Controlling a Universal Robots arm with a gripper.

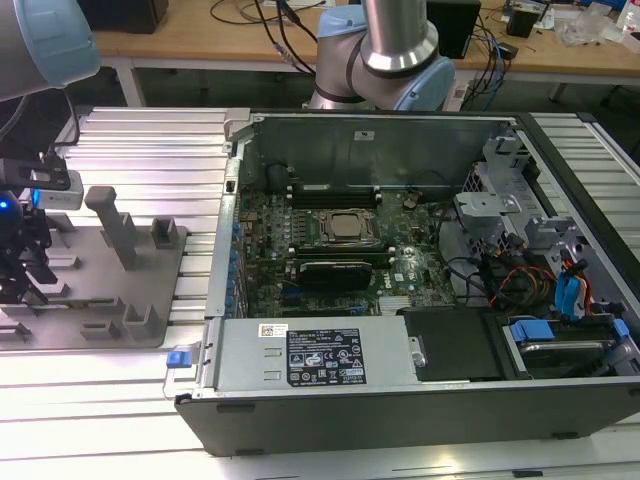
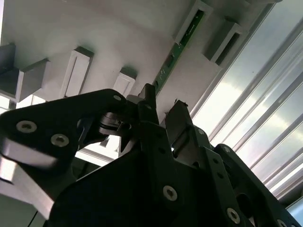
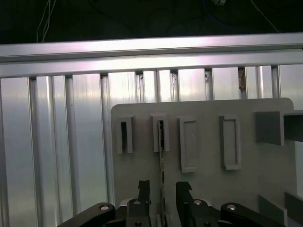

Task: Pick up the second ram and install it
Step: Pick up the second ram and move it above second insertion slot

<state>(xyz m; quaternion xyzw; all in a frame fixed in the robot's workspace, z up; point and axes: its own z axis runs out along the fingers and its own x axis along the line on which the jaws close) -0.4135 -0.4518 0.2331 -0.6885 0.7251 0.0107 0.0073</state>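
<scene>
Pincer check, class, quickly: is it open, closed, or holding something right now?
Pincer: open, fingers either side of the second ram, which sits on edge in the grey fixture plate; not clamped on it.

The second ram [image 2: 178,49] is green with dark chips. The gripper [image 2: 163,101] is matt black with silvery screw heads. The fixture plate [image 3: 208,142] is plain pale grey. The table [image 3: 57,142] is bright silver, striped by parallel grooves. In the exterior view the computer case [image 1: 400,415] is dark grey, perhaps black, its motherboard [image 1: 262,240] green, its tabs [image 1: 178,357] blue.
</scene>
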